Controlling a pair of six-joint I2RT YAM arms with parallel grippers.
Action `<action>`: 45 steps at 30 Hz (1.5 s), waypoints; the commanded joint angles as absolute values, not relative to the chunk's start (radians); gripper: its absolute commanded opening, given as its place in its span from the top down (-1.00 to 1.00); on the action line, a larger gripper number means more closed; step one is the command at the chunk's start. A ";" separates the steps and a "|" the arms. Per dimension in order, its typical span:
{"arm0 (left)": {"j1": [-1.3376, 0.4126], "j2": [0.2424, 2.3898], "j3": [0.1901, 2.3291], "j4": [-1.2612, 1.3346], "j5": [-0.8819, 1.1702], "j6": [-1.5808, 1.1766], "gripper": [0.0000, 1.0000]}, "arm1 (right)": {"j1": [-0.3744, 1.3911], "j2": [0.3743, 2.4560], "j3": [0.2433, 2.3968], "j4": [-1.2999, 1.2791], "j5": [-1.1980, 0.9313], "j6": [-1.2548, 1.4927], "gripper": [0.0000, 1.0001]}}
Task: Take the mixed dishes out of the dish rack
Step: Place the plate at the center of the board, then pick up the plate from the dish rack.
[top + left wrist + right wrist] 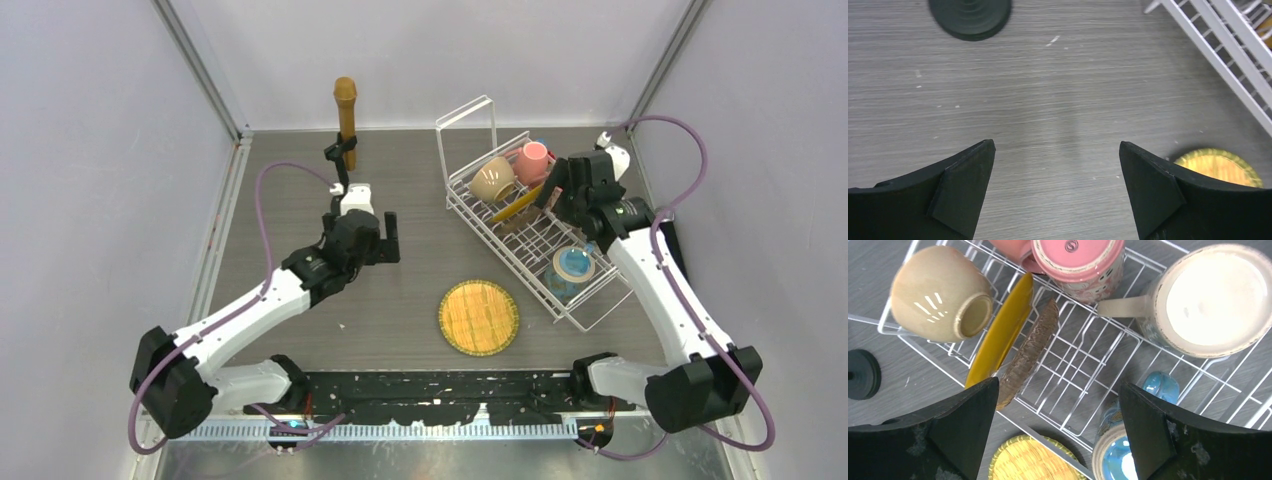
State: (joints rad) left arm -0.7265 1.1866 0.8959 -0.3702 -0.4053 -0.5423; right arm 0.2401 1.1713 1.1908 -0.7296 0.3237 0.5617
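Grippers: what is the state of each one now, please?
Left gripper: open, holding nothing.
Right gripper: open, holding nothing.

The top camera sits high behind my two bases and looks down and forward, far enough off to take in the whole table (pixel 400 300). The left wrist camera looks down past my left pincer (pixel 1056 144), near the tabletop. The right wrist camera looks down past my right pincer (pixel 1058 383), close over the dish rack (pixel 1083 357). All three views share the yellow plate (pixel 479 317) lying flat on the table. Both wrist views catch the black stand base (pixel 970 15).
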 commanded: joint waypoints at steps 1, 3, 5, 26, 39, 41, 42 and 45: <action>-0.724 1.123 0.826 -0.353 -0.583 -0.552 -0.99 | 0.242 1.229 1.225 -0.747 0.355 0.661 -0.91; -0.724 1.105 0.807 -0.345 -0.583 -0.551 -0.99 | 0.242 1.243 1.220 -0.721 0.352 0.685 -0.88; -0.724 1.099 0.795 -0.337 -0.576 -0.546 -0.99 | 0.242 1.247 1.209 -0.688 0.366 0.710 -0.87; -0.724 1.111 0.786 -0.306 -0.527 -0.510 -0.99 | 0.242 1.359 1.209 -0.624 0.402 0.751 -0.82; -0.724 1.122 0.785 -0.302 -0.527 -0.510 -0.99 | 0.242 1.404 1.252 -0.708 0.366 0.730 -0.30; -0.724 1.119 0.784 -0.302 -0.525 -0.511 -0.99 | 0.242 1.420 1.271 -0.718 0.356 0.728 -0.24; -0.724 1.118 0.784 -0.304 -0.526 -0.510 -0.99 | 0.243 1.432 1.285 -0.722 0.356 0.724 -0.18; -0.724 1.114 0.782 -0.304 -0.526 -0.510 -0.99 | 0.242 1.462 1.328 -0.752 0.353 0.724 -0.06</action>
